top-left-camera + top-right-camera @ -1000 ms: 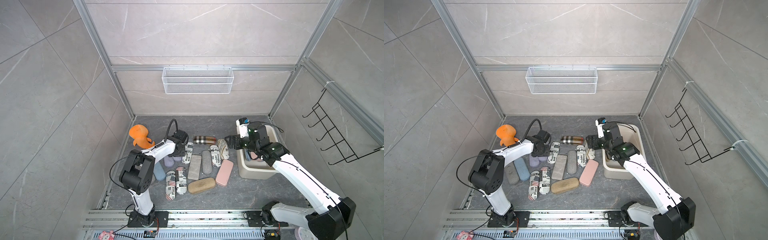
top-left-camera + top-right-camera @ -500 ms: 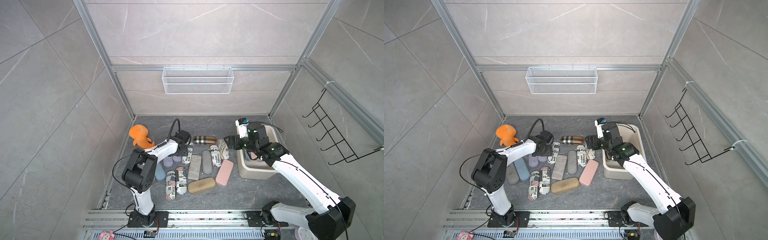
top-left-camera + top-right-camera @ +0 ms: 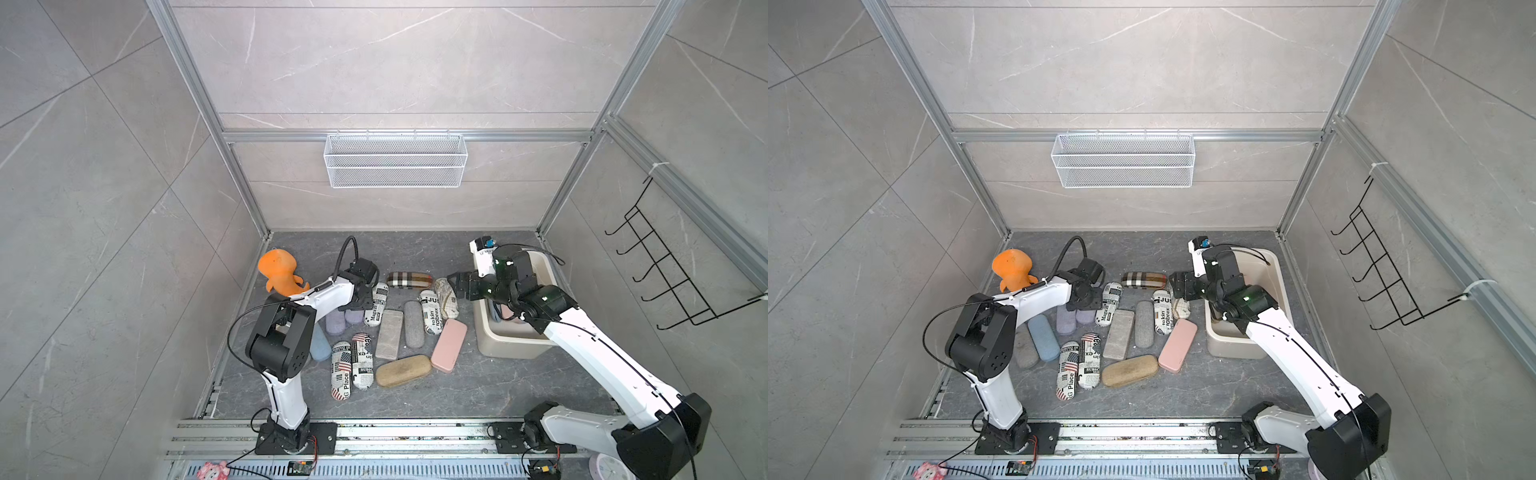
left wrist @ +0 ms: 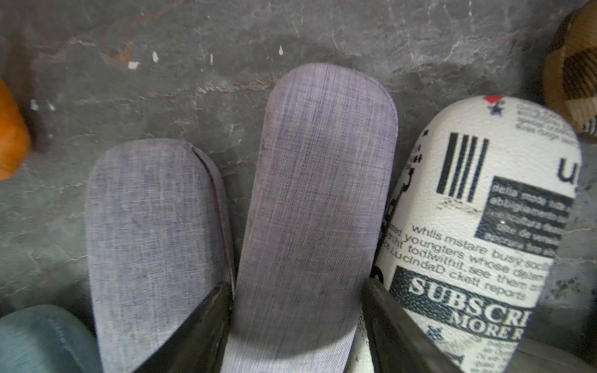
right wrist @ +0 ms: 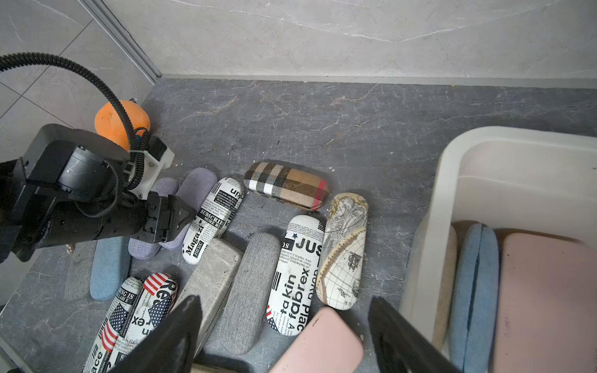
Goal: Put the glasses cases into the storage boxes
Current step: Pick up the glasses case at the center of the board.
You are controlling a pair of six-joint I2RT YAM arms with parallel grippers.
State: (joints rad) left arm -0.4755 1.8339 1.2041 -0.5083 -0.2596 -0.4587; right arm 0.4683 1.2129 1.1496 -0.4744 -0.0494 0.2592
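Through the left wrist camera I see the left gripper [image 4: 297,285] astride one lilac case [image 4: 319,200], with a finger against each long side. Whether it is truly clamped I cannot tell. That case lies on the floor at centre frame. A second lilac case [image 4: 151,226] is just beside it on the frame's left, and a newspaper-print case [image 4: 478,226] crowds the finger on the frame's right. The right gripper [image 5: 284,300] hangs empty low in its wrist view, jaws wide apart, next to the cream tub [image 5: 452,155] at the right edge.

I judge these cases light and hard-shelled. The woven fabric should give good friction, but the smooth pink case [image 3: 1177,345] could slip. I would take hold across the narrow width near mid-length, not at the rounded ends.

In a top view I count fourteen on the floor:
- four newspaper-print
- two lilac
- three grey cases [image 3: 1144,330]
- one blue case [image 3: 1043,336]
- one plaid case [image 3: 1144,280]
- one map-print case [image 3: 1179,307]
- one pink
- one tan case [image 3: 1129,370]

Three more show inside the single tub.
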